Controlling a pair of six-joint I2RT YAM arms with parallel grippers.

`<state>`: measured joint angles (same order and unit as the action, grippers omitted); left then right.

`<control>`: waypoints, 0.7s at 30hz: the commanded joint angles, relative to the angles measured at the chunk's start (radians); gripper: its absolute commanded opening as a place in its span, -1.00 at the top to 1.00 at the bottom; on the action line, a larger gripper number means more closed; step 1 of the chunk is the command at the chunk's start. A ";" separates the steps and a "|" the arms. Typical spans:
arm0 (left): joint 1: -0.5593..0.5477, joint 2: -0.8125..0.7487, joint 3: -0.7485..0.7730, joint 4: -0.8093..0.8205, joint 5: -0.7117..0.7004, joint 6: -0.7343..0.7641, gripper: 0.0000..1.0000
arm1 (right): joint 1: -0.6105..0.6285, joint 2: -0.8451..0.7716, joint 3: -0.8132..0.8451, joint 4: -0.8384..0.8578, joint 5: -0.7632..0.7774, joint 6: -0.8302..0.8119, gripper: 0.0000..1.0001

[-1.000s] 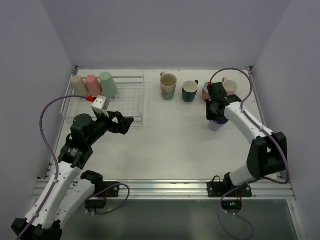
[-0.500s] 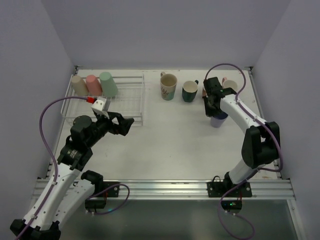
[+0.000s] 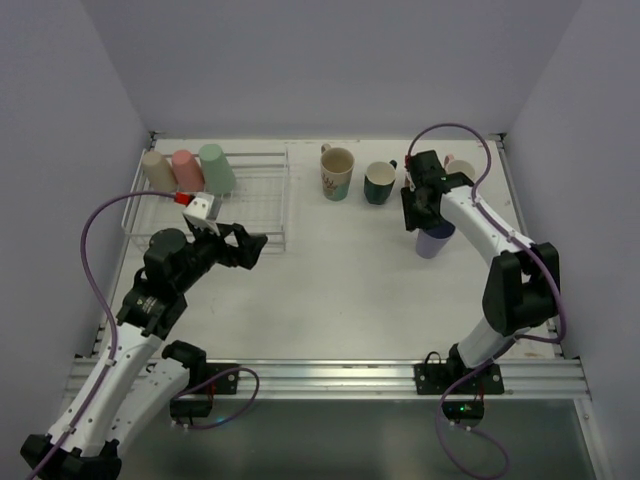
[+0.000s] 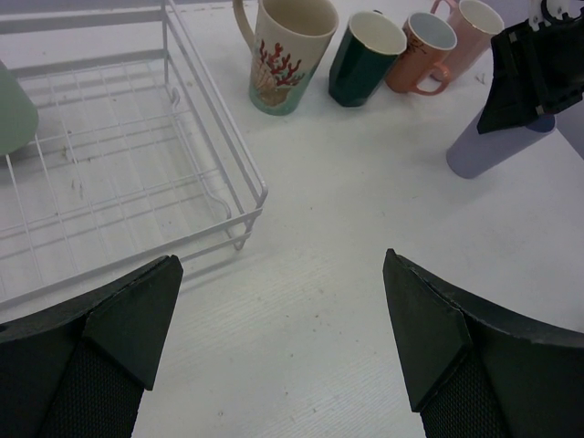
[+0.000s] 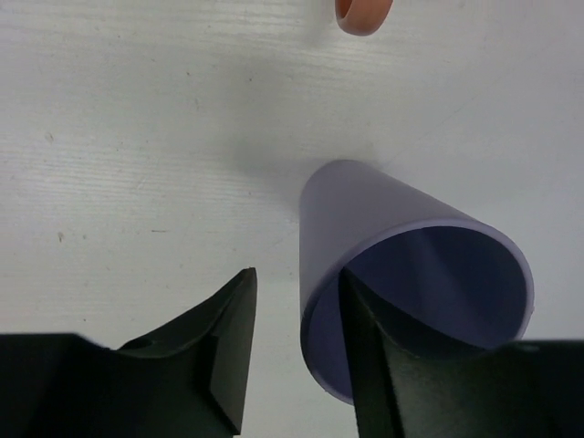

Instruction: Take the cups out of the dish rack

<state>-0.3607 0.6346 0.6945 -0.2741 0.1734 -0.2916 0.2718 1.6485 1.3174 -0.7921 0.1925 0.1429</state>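
Right gripper (image 5: pixel 297 301) straddled lilac cup (image 5: pixel 383 219) wall, jaws slightly apart.
One finger was inside, one outside with a gap; left gripper (image 4: pixel 283 283) jaws stood wide apart, dish rack (image 4: pixel 210 155) ahead-left.

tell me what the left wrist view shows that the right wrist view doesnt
Only left wrist: the rack with a mint cup in it, the floral mug, green mug, pink mug and the open left gripper.
Only right wrist: the hollow inside of the lilac tumbler, with one finger of the right gripper inside its rim and one outside.
Both: the lilac tumbler, the salmon mug, the right gripper and the table.
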 commanded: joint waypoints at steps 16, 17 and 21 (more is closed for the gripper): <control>0.008 0.045 0.097 -0.005 -0.356 -0.064 -1.00 | 0.020 -0.508 -0.021 0.178 -0.096 0.078 -0.93; 0.008 0.078 0.129 -0.004 -0.409 -0.082 -1.00 | 0.026 -0.544 -0.077 0.253 -0.119 0.095 -0.93; 0.008 0.219 0.247 0.019 -0.537 -0.100 -1.00 | 0.075 -0.700 -0.225 0.447 -0.309 0.176 -0.93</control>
<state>-0.3584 0.7723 0.8303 -0.3035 -0.2028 -0.3573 0.3153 1.0016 1.1831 -0.5217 0.0391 0.2409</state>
